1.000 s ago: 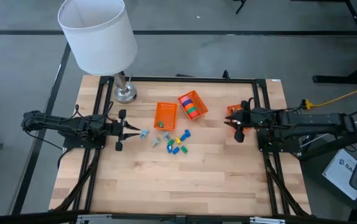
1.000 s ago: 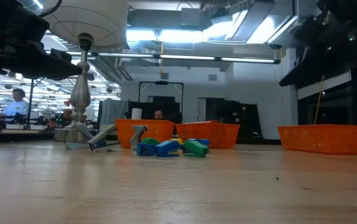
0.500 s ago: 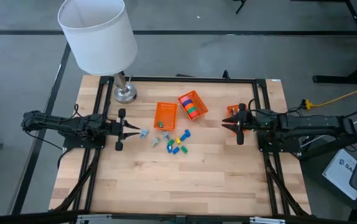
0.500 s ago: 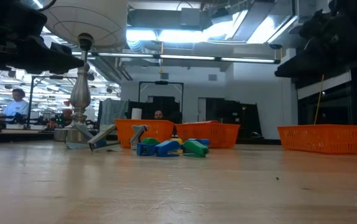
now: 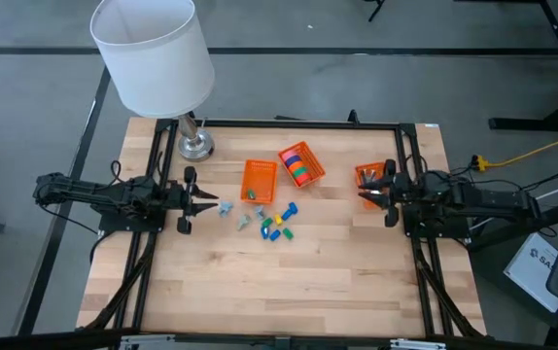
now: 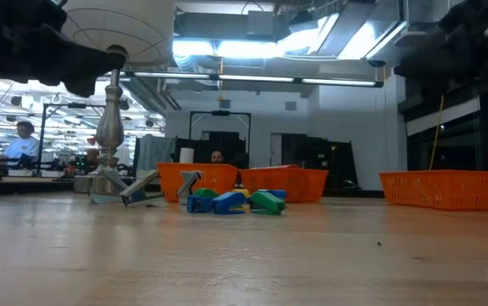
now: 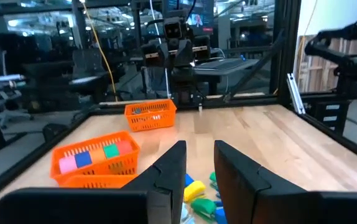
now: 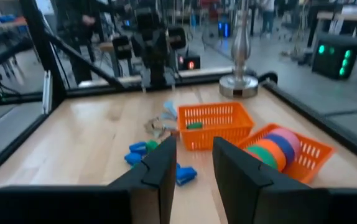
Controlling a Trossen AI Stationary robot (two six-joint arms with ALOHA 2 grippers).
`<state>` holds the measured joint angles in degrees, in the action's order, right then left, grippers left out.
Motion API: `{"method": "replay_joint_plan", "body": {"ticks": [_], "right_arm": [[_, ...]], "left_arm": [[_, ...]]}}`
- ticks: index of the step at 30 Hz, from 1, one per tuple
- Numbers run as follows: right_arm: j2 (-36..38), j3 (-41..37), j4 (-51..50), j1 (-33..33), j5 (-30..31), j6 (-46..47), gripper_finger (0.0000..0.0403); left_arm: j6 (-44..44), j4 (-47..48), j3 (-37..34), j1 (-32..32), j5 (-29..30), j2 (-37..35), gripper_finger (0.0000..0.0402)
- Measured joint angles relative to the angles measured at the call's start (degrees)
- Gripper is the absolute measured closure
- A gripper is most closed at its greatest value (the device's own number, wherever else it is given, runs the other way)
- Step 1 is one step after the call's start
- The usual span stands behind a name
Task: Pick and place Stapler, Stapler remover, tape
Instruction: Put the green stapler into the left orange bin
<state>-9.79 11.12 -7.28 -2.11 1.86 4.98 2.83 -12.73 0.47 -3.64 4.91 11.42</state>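
Note:
Several coloured tape rolls [image 5: 299,164] stand on edge in an orange basket near the table's middle; they also show as tape rolls [image 8: 278,149]. Small blue, yellow and green blocky pieces [image 5: 277,227] and small grey metal pieces [image 5: 226,208] lie loose on the wood in front of a second orange basket [image 5: 259,179]. My left gripper [image 5: 214,202] is open and hovers just left of the grey pieces. My right gripper [image 5: 363,195] is open beside a third orange basket [image 5: 368,175] at the table's right.
A table lamp stands on its base [image 5: 196,146] at the far left, and its white shade [image 5: 153,53] overhangs that corner. A dark frame [image 5: 410,156] borders the table. Bare wood [image 5: 279,282] covers the near half. People and desks show in the room beyond.
My right gripper first reached a little toward the table's middle, then drew back toward the right edge, next to the right-hand basket. In the low view both arms have risen. The things on the table have not moved.

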Motion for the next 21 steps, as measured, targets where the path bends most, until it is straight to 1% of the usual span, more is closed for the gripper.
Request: {"method": "replay_joint_plan", "body": {"ticks": [6,12,15,18,21], "right_arm": [[9.7,-6.5,3.1,0.0,0.0,-0.9,0.0295],[9.7,-8.9,4.6,0.0,-0.3,-0.7,0.0295],[9.8,-8.9,5.0,0.0,-1.6,-2.0,0.0295],[9.8,-8.9,4.7,0.0,-1.7,-3.3,0.0295],[9.8,-8.9,3.8,0.0,-1.7,-4.2,0.0295]], "left_arm": [[-6.6,0.0,0.0,0.0,0.0,0.0,0.0323],[-10.8,0.0,0.0,0.0,0.3,0.0,0.0324],[-14.1,0.0,0.0,0.0,2.1,0.0,0.0324],[-18.0,-0.2,0.0,0.0,4.9,0.0,0.0322],[-19.1,-0.2,0.0,0.0,5.9,0.0,0.0322]]}}
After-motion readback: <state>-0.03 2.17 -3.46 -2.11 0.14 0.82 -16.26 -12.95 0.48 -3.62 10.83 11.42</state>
